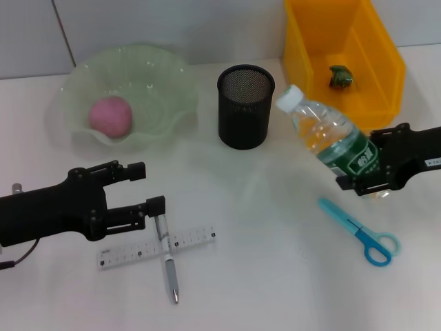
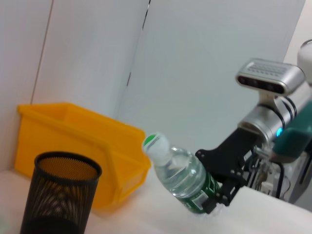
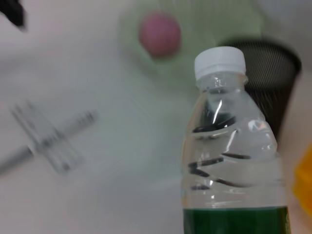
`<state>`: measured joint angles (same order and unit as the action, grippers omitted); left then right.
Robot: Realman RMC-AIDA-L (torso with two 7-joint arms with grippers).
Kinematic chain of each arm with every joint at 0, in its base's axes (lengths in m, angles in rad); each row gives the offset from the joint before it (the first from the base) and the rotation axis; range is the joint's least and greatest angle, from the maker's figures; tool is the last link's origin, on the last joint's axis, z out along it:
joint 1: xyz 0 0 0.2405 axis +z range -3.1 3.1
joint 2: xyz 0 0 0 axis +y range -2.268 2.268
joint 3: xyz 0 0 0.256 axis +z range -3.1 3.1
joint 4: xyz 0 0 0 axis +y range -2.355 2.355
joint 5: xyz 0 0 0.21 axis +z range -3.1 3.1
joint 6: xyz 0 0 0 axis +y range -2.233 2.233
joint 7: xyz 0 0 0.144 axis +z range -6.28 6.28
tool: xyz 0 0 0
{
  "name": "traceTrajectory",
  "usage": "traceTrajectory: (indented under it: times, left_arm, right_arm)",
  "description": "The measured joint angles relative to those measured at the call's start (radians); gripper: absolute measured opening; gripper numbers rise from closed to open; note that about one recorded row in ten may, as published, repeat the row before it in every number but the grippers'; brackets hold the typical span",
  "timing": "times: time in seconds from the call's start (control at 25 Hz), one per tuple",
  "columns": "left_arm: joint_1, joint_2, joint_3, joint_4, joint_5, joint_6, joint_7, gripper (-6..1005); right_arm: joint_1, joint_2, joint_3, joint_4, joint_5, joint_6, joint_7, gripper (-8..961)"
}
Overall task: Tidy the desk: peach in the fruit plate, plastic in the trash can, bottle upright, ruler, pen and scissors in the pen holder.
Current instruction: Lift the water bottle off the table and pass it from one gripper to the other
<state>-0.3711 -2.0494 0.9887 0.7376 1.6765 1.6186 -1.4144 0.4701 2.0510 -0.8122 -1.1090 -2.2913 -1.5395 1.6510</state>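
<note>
**op_remote:** Pen (image 1: 167, 261) and ruler (image 1: 156, 247) are closest to me, crossed on the white desk (image 1: 262, 289), the pen lying over the ruler. My left gripper (image 1: 153, 186) is just above them with its fingers spread and nothing in them, and that side is moving slowly. The job in hand is the bottle (image 1: 329, 141): my right gripper (image 1: 364, 169) is pinching it around the green label, low on the body. It's tilted, white cap leaning toward the mesh pen holder (image 1: 245, 105), base near the desk but hidden behind the fingers.

**benchrat:** So how do you stand it up clean?

**op_remote:** I reckon rotate the wrist slowly until the cap is straight over the base, then lower until the bottom sits flat, and only then let go. There's water in it, so I'd expect slosh if I rush. Watch the cap too, since it's near the pen holder and the yellow bin (image 1: 348, 48).

**benchrat:** Anything else in the way?

**op_remote:** Scissors (image 1: 361, 232) lie just below the gripper, so I'd set it down clear of them. Peach (image 1: 110, 116) is already in the fruit plate (image 1: 162, 77), and something small and green is sitting in the bin.
</note>
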Motion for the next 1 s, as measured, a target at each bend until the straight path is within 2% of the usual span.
traceTrajectory:
  times: [0.24,0.52,0.56,0.68,0.76,1.0]
  left_arm:
    - [-0.009,-0.007,-0.042,0.001,-0.001,0.046,-0.023,804]
    - [-0.018,-0.01,-0.061,-0.003,-0.039,0.095,-0.037,804]
    - [-0.022,-0.012,-0.062,-0.011,-0.095,0.108,-0.039,804]
    - [-0.03,-0.015,-0.062,-0.035,-0.139,0.108,-0.036,804]
    - [-0.058,-0.017,-0.062,-0.108,-0.194,0.103,-0.009,804]
    - [-0.1,-0.02,-0.062,-0.182,-0.215,0.092,0.038,804]
  right_arm:
    - [-0.061,0.01,0.006,0.101,0.245,-0.002,-0.191,786]
    - [-0.064,0.014,0.006,0.278,0.427,-0.003,-0.373,788]
    - [-0.061,0.015,0.0,0.324,0.47,-0.004,-0.415,788]
    - [-0.058,0.021,-0.006,0.359,0.5,-0.006,-0.449,788]
    - [-0.048,0.027,-0.007,0.396,0.514,-0.017,-0.479,789]
    - [-0.017,0.029,-0.007,0.467,0.528,-0.048,-0.505,790]
